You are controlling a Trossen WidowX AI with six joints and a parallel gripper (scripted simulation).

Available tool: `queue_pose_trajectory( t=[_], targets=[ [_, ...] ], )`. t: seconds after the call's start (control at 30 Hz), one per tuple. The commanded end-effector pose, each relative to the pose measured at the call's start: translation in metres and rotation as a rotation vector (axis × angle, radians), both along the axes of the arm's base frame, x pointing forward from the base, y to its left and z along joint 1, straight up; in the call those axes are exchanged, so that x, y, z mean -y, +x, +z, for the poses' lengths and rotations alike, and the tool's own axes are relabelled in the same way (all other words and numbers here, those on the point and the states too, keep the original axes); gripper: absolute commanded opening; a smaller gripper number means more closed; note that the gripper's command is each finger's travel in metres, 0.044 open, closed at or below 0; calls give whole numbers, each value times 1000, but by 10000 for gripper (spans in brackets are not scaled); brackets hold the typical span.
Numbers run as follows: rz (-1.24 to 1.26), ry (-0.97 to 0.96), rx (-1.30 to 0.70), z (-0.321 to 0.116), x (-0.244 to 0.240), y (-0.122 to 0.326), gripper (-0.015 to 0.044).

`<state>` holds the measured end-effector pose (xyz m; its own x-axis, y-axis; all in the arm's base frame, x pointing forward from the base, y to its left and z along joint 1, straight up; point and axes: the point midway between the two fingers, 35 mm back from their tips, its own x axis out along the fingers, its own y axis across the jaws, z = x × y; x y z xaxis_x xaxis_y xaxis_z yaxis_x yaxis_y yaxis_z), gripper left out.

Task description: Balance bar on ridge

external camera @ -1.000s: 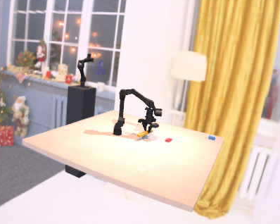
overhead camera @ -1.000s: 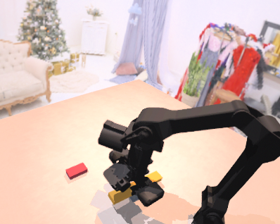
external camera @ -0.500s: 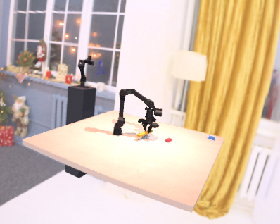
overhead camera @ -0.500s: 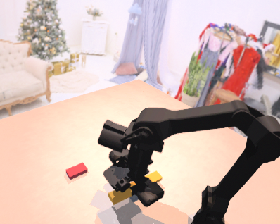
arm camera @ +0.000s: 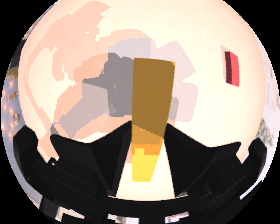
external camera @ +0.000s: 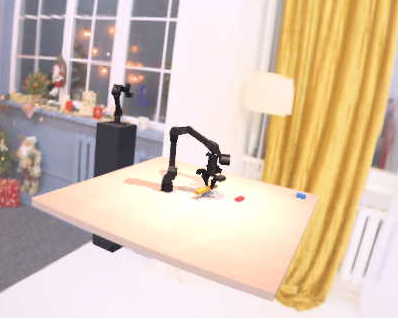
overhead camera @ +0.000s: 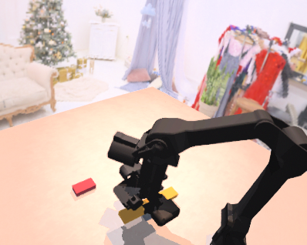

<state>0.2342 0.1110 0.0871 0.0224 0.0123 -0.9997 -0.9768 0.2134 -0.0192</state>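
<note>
One risk is worrying us: our claw (overhead camera: 146, 210) (external camera: 213, 186) (arm camera: 148, 125) is gripping the yellow bar (overhead camera: 131, 214) (external camera: 202, 190) (arm camera: 152, 97) low above the table (overhead camera: 40, 156) (external camera: 187, 228) (arm camera: 200, 45), and if we are releasing it off-centre on the ridge, it is probably tipping down.

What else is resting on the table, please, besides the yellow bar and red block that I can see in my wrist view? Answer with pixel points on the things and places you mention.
Observer: A blue block (external camera: 301, 195) lies near one corner of the table (overhead camera: 48, 156) (external camera: 187, 238) (arm camera: 210, 110).
Operator: Thank you. Could you tell me whether another arm stands nearby?
Observer: Yes, a second black arm (external camera: 118, 103) stands on a dark pedestal (external camera: 114, 150) beyond the table.
</note>
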Motion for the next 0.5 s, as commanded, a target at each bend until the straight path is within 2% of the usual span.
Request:
queue_pose_trajectory(
  t=[0.0, 0.47],
  targets=[
    [-3, -1, 0, -2, 0, 0, 0],
    [-3, -1, 0, -3, 0, 0, 0]
  ],
)
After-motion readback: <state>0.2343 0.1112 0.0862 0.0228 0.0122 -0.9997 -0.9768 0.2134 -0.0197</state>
